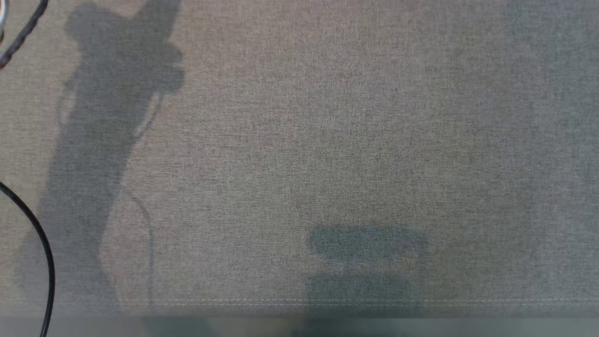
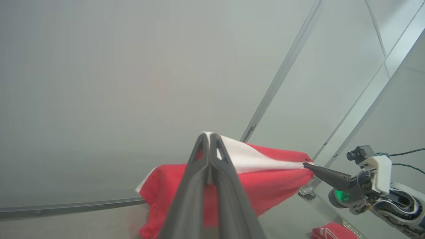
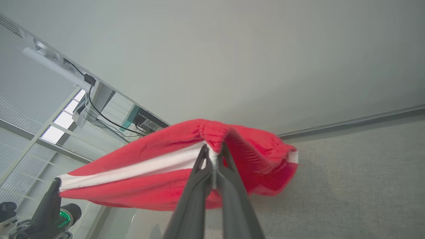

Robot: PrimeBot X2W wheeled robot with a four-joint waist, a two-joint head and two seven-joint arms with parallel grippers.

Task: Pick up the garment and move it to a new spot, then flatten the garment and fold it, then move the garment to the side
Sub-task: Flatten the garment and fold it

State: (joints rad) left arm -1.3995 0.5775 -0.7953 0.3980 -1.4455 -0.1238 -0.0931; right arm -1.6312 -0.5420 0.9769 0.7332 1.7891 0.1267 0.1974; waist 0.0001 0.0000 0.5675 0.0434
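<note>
Red garment [image 3: 252,156], taut between left fingers [image 2: 191,189] and right fingers [image 3: 232,196] (both clenched on it), bottom cut off.

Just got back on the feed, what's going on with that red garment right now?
Both arms are holding the red garment up in the air. The left gripper is shut on one end of its white stripe and the right gripper is shut on the other end, so the cloth hangs stretched between them. The grey table lies below in the head view. The garment has not yet been laid down or flattened.
</note>
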